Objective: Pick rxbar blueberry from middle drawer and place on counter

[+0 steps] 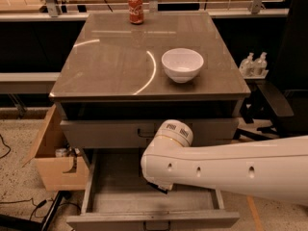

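Glossy grey-brown counter (pixel 120 57) above holds a white bowl (pixel 182 64) and red can (pixel 136 7); below, the matte middle drawer (pixel 122 191) stands pulled open. The gripper (pixel 158 187) is down inside it, under the smooth white arm (pixel 231 167), its state impossible to tell, and the rxbar blueberry is hidden. A flat, slick wrapper probably wants a low pinch across its narrow width.

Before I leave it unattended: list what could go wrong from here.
1. The arm covers much of the open drawer. The gripper points down into it, mostly hidden under the wrist, and no bar shows, so a grasp could miss unseen.
2. The upper drawer sits behind the wrist; drifting toward it while lifting could strike it.
3. The bowl stands near the counter's front right; placing there might knock it.
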Available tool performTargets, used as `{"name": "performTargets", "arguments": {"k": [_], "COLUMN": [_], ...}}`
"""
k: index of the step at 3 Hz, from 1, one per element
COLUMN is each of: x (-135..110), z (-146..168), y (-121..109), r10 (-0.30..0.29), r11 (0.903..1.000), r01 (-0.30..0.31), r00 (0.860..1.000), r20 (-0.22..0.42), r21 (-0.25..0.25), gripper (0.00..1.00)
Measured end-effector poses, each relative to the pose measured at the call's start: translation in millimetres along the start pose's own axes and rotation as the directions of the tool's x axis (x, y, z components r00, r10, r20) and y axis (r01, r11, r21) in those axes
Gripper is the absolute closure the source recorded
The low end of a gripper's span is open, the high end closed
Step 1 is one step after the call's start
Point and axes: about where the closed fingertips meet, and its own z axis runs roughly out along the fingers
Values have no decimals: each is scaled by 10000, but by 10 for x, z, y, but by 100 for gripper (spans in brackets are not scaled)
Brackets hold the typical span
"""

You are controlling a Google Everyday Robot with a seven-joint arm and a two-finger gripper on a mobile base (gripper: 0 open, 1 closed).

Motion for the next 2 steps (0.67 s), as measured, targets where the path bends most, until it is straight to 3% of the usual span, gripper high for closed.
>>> {"name": "performTargets", "arguments": {"k": [1, 2], "x": [-54, 39], "z": [-503, -974], "y": [68, -21], "r10": [358, 415], "r11": [9965, 9931], "r01": [-406, -561], "r00": [9972, 9895], "r20": [-662, -1388], "r21": [-724, -1027], "gripper": [100, 100]}}
